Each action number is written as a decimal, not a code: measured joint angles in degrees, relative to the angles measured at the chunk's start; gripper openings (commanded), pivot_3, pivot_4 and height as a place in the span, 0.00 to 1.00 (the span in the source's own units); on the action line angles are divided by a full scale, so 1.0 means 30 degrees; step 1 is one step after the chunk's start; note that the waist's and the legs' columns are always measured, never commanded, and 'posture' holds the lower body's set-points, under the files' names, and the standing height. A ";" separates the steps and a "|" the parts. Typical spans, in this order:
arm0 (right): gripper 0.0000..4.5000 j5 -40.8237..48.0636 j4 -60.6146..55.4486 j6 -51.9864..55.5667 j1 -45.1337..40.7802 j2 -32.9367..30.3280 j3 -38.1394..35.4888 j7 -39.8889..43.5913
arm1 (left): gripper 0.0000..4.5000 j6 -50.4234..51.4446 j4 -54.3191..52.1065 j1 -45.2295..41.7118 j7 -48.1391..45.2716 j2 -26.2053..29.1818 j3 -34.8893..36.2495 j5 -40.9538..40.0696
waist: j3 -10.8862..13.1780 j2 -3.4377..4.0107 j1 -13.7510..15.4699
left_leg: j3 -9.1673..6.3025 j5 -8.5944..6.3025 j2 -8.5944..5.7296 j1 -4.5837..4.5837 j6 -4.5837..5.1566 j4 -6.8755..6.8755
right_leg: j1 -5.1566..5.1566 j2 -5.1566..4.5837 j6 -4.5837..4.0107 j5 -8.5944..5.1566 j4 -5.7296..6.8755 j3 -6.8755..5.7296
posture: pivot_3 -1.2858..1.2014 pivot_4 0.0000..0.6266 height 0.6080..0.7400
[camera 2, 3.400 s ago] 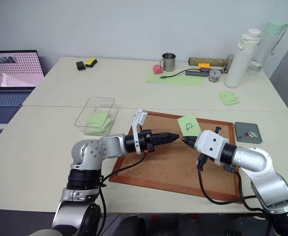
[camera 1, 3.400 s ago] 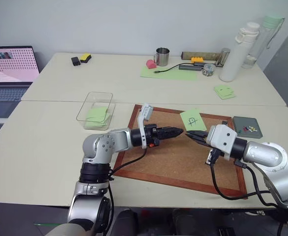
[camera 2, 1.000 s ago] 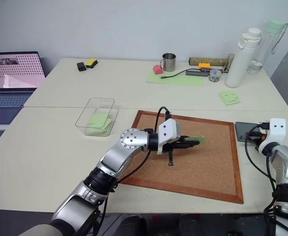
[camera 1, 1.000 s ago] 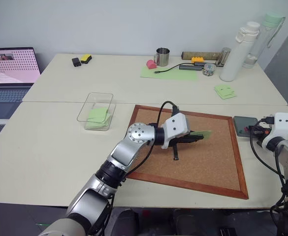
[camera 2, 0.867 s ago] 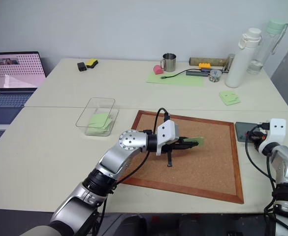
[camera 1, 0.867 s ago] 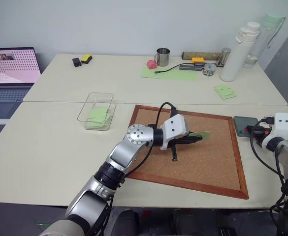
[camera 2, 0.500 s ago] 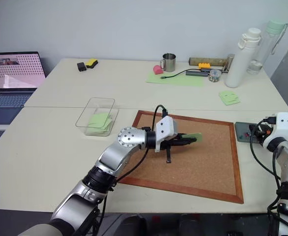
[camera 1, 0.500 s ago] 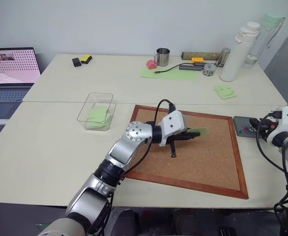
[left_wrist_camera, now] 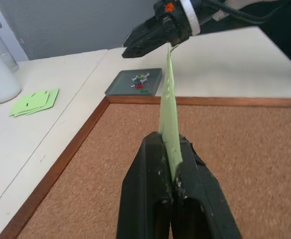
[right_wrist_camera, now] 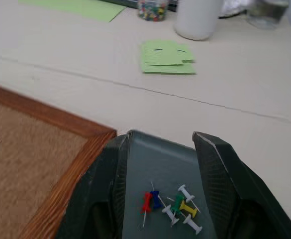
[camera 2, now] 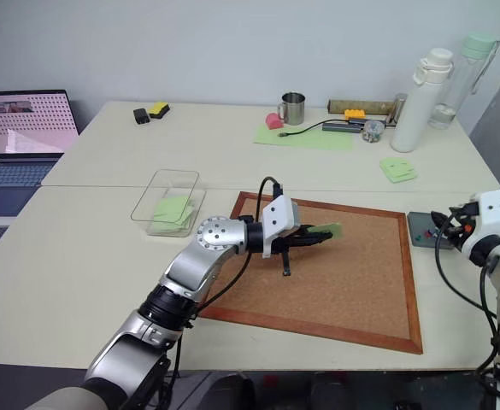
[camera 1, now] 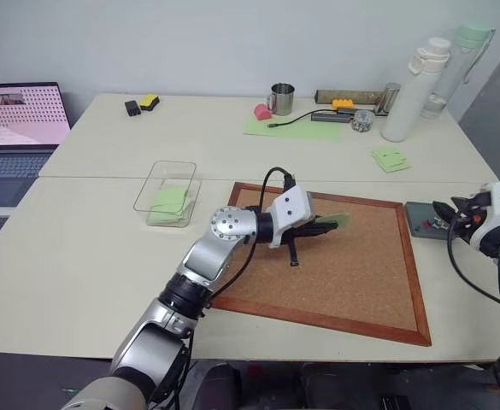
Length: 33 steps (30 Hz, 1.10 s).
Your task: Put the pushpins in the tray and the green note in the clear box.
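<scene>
Seven pushpins (right_wrist_camera: pixel 171 203) are counted in the grey tray (right_wrist_camera: pixel 144 164).
One green note (left_wrist_camera: pixel 169 107) is pinched edge-on by the left gripper (left_wrist_camera: pixel 169 167) over the open corkboard (camera 1: pixel 352 273); the right gripper (right_wrist_camera: pixel 160 144) is held spread above the tray.

L arm reaches fwd and across over the cork board (camera 1: pixel 344 273), its hand (camera 1: pixel 328 226) above the board's middle w/ fingers (left_wrist_camera: pixel 155 199) pressed together, pinching a green note (left_wrist_camera: pixel 169 112) edge-on. R arm is bent out past the board's right edge, its hand (right_wrist_camera: pixel 160 144) low over the tray (right_wrist_camera: pixel 157 164), fingers spread apart, nothing between them.
</scene>
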 measured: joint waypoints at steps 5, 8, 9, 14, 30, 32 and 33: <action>0.80 -0.0368 0.0524 -0.1031 0.0194 -0.0003 0.0274 0.0143 | 0.00 0.0035 -0.0057 0.0311 -0.0151 0.0289 0.0022 0.0003 | 0.0001 -0.0002 0.0026 | -0.0002 0.0000 0.0008 -0.0002 0.0000 0.0012 | 0.0003 -0.0011 0.0001 0.0000 0.0002 -0.0006 | 0.52 0.24 1.00; 0.80 -0.0495 0.0591 -0.1287 0.0246 -0.0004 0.0286 0.0265 | 0.00 0.0452 -0.0320 0.0311 0.0062 0.0351 0.0332 -0.0061 | 0.0001 0.0000 0.0032 | -0.0008 0.0000 0.0011 -0.0003 0.0000 0.0010 | 0.0002 -0.0009 0.0001 0.0000 0.0003 -0.0004 | 0.52 0.24 1.00; 0.80 -0.0495 0.0470 -0.1313 0.0307 -0.0014 0.0289 0.0391 | 0.00 0.0756 -0.0489 0.0310 0.0254 0.0355 0.0580 -0.0092 | 0.0001 -0.0001 0.0036 | -0.0011 0.0000 0.0014 -0.0005 0.0000 0.0010 | 0.0002 -0.0009 0.0000 0.0000 0.0004 -0.0004 | 0.52 0.24 1.00; 0.80 0.0393 -0.3571 -0.0659 0.1693 -0.0220 0.0410 0.1696 | 0.00 0.3346 -0.1648 0.0387 0.2019 0.0926 0.3065 -0.1029 | 0.0004 0.0009 -0.0052 | -0.0018 -0.0001 0.0036 -0.0003 0.0000 0.0003 | -0.0007 0.0000 0.0000 0.0000 0.0025 -0.0004 | 0.52 0.24 1.00; 0.80 1.1447 -1.7389 0.9790 0.0114 0.1320 0.3144 -0.0688 | 0.00 0.6549 -0.1215 0.1794 1.1721 0.4914 0.8716 0.2259 | 0.0022 -0.0058 0.0511 | -0.0116 0.0000 0.0015 -0.0051 -0.0002 0.0032 | -0.0006 -0.0058 0.0001 0.0000 0.0028 -0.0109 | 0.52 0.24 1.00; 0.80 1.1215 -1.7369 0.9735 0.0221 0.1357 0.3363 -0.0800 | 0.00 0.6565 -0.1220 0.2016 1.2062 0.4973 0.8408 0.2831 | 0.0021 -0.0068 0.0568 | -0.0119 0.0000 0.0016 -0.0052 -0.0001 0.0032 | -0.0007 -0.0058 0.0000 0.0000 0.0034 -0.0118 | 0.52 0.24 1.00; 0.81 1.1148 -1.7353 0.9710 0.0263 0.1356 0.3482 -0.0798 | 0.04 0.6611 -0.1220 0.2057 1.2172 0.5013 0.8283 0.3028 | 0.0022 -0.0069 0.0564 | -0.0115 0.0000 0.0018 -0.0051 -0.0001 0.0032 | -0.0008 -0.0055 0.0000 0.0000 0.0037 -0.0116 | 0.52 0.24 1.00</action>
